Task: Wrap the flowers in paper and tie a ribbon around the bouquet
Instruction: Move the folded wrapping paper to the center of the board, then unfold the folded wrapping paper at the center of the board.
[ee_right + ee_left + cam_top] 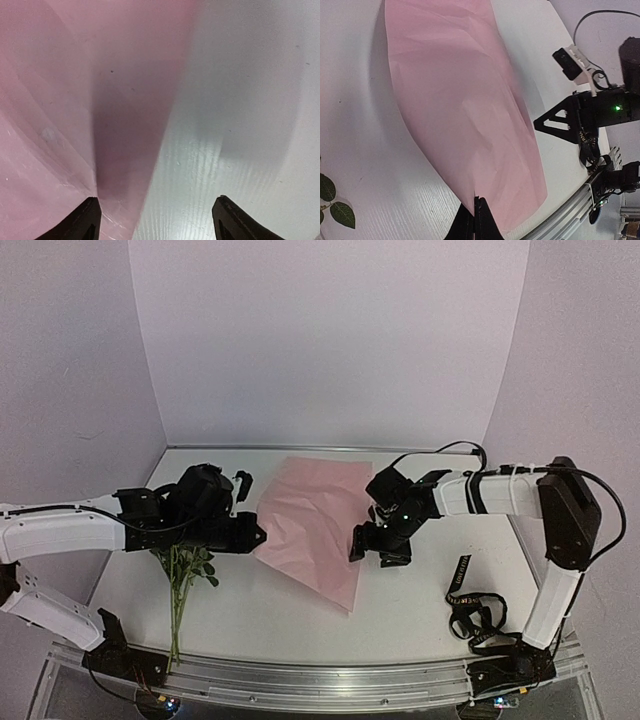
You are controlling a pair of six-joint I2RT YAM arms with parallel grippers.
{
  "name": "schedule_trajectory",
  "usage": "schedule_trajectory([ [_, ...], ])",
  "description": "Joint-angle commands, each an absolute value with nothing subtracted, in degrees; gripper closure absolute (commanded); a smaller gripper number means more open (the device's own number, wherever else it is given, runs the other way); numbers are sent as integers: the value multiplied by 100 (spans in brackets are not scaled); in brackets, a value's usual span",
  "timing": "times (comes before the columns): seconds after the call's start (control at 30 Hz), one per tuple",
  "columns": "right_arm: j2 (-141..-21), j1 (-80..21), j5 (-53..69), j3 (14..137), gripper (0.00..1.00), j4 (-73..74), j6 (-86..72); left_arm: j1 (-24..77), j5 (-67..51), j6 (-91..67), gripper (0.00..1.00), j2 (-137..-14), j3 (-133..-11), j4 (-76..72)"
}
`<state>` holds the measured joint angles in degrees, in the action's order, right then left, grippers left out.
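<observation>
L fingers [480,225] closed, pinching the paper [315,520] at its left edge; R fingers [86,222] spread wide, straddling its right edge. The flowers [186,565] lie on counter [420,590] just left of the paper, stems toward arm bases; L arm nearer.

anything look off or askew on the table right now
The paper lies skewed and creased, with one corner seemingly pinched in the shut left gripper. The flowers lie beside it, not on it. The ribbon sits in a loose tangle at the near right. Nothing looks torn.
</observation>
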<state>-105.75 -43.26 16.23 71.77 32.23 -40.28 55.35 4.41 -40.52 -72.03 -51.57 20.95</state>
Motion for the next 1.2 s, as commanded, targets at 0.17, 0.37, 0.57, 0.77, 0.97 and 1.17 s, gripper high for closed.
schedule_trajectory([
  [0.17, -9125, -5534, -32, 7074, 3, 3674, -1649, 5546, -360, -4649, 100, -7512, -5413, 2047],
  [0.37, -9658, -6398, -381, 7740, 2, 3665, -568, 5526, -944, -5196, 100, -7696, -5621, 2163],
  [0.57, -10163, -6837, -664, 8279, 2, 3665, -277, 5429, -1312, -5556, 100, -7657, -5489, 2154],
  [0.77, -10312, -7131, -777, 8469, 5, 3683, -250, 5362, -1402, -5764, 100, -7607, -5376, 2151],
  [0.97, -10329, -7344, -958, 8500, 5, 3753, -216, 5328, -1390, -5784, 100, -7670, -5396, 2197],
  [1.17, -10349, -7374, -1499, 8413, 7, 3740, -132, 5327, -1400, -5769, 100, -7692, -5421, 2215],
])
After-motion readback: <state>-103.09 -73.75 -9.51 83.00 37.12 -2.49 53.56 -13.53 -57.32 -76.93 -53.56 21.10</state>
